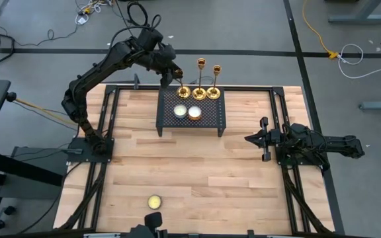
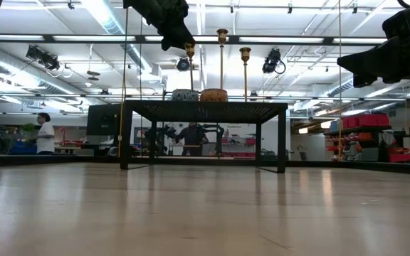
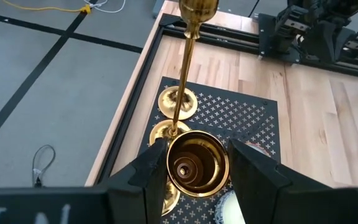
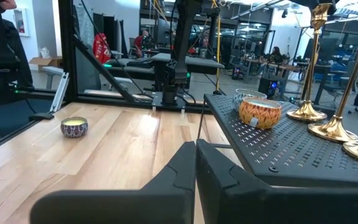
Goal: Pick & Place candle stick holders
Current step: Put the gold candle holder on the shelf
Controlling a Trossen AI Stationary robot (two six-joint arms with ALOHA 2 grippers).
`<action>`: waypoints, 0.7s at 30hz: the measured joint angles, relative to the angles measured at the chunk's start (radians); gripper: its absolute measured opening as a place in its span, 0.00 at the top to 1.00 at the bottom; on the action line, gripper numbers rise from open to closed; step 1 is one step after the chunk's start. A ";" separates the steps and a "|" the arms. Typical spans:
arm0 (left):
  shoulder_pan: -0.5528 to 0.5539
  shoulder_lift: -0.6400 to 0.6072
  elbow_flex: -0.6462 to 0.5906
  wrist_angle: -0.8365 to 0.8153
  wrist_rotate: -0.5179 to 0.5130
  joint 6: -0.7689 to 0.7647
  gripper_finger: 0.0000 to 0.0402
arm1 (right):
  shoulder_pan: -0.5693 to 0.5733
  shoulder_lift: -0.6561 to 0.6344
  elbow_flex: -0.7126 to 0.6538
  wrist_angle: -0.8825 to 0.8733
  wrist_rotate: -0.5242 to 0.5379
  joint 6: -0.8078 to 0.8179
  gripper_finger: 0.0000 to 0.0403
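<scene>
While our left gripper (image 3: 194, 171) straddles the cup of one holder (image 1: 184, 90), we read its fingers (image 3: 146, 177) as closed partway around that cup, though from above we cannot be sure the pads actually press the brass. All three holders stand upright in a row on the back edge of the rack (image 1: 192, 125), this one at the end nearest the left arm's side; the second holder (image 1: 200, 78) and third holder (image 1: 214, 81) stand just beside it, bases close together. Two tins (image 1: 187, 112) sit on the rack in front of them, and a third tin (image 1: 154, 201) lies well apart from the rack, on the table (image 1: 204, 175). Our right gripper (image 1: 255, 139) waits off the rack's other side, fingers pinched together on nothing.

We judge the risks to be these. A grip so high on a tall, thin stem leaves the heavy base free to swing, so a quick lift or turn could let the holder pivot or slip through smooth pads. With the bases so close, any sideways drift could clip the neighbour and topple it off the rack's back edge. A tilted lift could also drag the base across the mesh and catch it.
</scene>
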 joint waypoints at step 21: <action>-0.005 0.003 -0.002 -0.015 -0.020 0.007 0.45 | 0.000 0.000 0.000 0.000 0.000 0.000 0.97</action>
